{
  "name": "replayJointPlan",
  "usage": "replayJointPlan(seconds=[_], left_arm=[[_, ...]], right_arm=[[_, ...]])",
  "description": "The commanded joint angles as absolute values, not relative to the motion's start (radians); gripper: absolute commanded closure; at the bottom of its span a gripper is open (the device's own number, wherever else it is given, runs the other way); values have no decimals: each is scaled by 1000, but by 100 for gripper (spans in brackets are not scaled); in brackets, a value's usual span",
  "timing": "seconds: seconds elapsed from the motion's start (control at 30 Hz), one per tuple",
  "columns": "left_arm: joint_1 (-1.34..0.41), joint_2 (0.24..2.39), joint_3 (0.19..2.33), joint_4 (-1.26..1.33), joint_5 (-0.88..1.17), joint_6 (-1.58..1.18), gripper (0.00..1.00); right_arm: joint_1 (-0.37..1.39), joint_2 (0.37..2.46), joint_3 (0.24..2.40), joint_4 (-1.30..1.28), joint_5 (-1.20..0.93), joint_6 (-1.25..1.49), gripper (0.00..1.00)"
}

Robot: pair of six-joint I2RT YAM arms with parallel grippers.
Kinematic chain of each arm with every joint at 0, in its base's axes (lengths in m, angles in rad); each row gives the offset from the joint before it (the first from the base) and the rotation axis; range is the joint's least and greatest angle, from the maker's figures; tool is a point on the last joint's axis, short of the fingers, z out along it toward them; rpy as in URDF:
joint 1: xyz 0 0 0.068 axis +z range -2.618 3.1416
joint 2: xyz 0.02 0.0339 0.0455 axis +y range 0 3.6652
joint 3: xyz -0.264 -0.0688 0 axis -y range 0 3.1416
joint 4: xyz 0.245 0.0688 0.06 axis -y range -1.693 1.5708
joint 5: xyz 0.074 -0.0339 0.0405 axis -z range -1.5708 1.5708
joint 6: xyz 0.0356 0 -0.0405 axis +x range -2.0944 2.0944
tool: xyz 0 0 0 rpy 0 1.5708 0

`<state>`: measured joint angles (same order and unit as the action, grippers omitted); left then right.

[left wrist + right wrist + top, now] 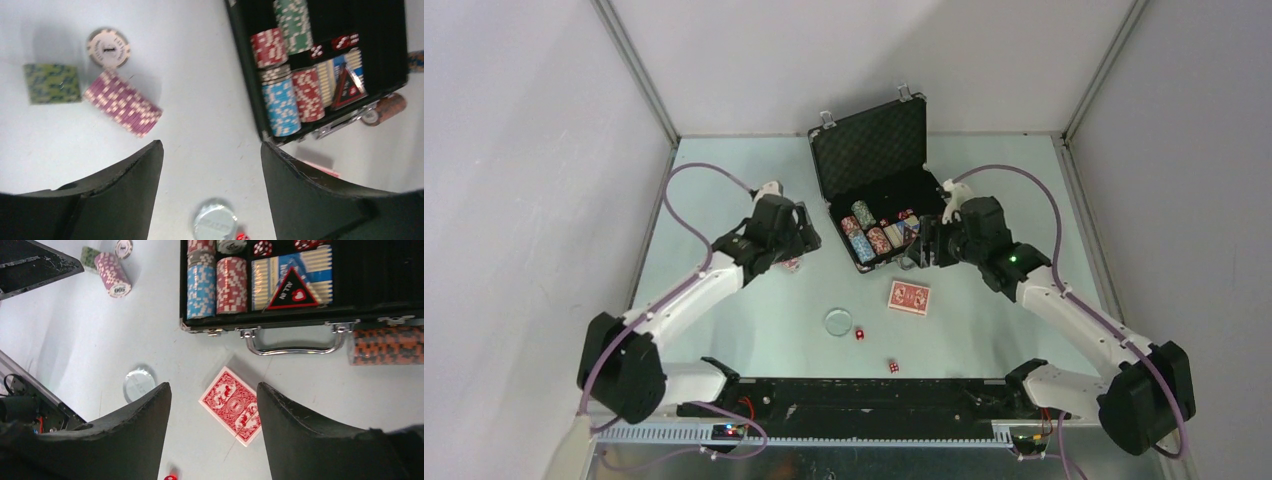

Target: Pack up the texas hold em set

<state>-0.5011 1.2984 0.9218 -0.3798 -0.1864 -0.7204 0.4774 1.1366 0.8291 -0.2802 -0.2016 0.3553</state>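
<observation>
The black briefcase (869,150) stands open at the back middle, with its lid up. Striped chip stacks (201,290), a blue card box (310,270) and red dice (262,247) lie in its tray. My left gripper (211,150) is open and empty, to the left of the case. A purple chip stack (123,103), a green stack (52,83) and a single white chip (108,48) lie ahead of it. My right gripper (214,390) hangs open above the red-backed cards (234,405), near the silver handle (297,342). An orange stack (387,346) lies by the case's front right.
A clear round disc (838,321) and two red dice (860,334) (891,367) lie on the table between the arms. The arm bases and a black rail (864,395) run along the near edge. Grey walls enclose the table on three sides.
</observation>
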Motion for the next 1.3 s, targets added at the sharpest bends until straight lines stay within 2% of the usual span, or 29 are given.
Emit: replayJointPlan(seconds=[0.0, 0.07, 0.13, 0.17, 0.23, 0.4, 0.7, 0.9, 1.1, 1.27], left_arm=[[-474, 1179, 841, -418, -220, -686, 23], [-451, 1131, 783, -411, -215, -725, 24], [-431, 1094, 726, -399, -225, -773, 20], [-417, 1076, 690, -392, -242, -807, 9], [-387, 1064, 648, -372, -247, -849, 1], [-317, 1118, 613, -296, -191, -963, 1], [-313, 1250, 627, -182, -201, -1143, 6], [-279, 1223, 672, -251, -278, -1053, 5], [-122, 1223, 676, -274, -208, -951, 4], [-69, 1241, 665, -255, -163, -928, 3]], right_arm=[[520, 1173, 853, -270, -157, 345, 35], [542, 1199, 853, -254, -158, 351, 35], [566, 1221, 852, -235, -169, 357, 35], [584, 1232, 853, -221, -170, 360, 35], [609, 1244, 852, -197, -171, 360, 35], [618, 1260, 853, -152, -199, 356, 35], [571, 1253, 853, -121, -215, 341, 36], [596, 1316, 930, -143, -195, 327, 35], [676, 1464, 1087, -156, -216, 314, 34], [758, 1622, 1234, -184, -202, 288, 32]])
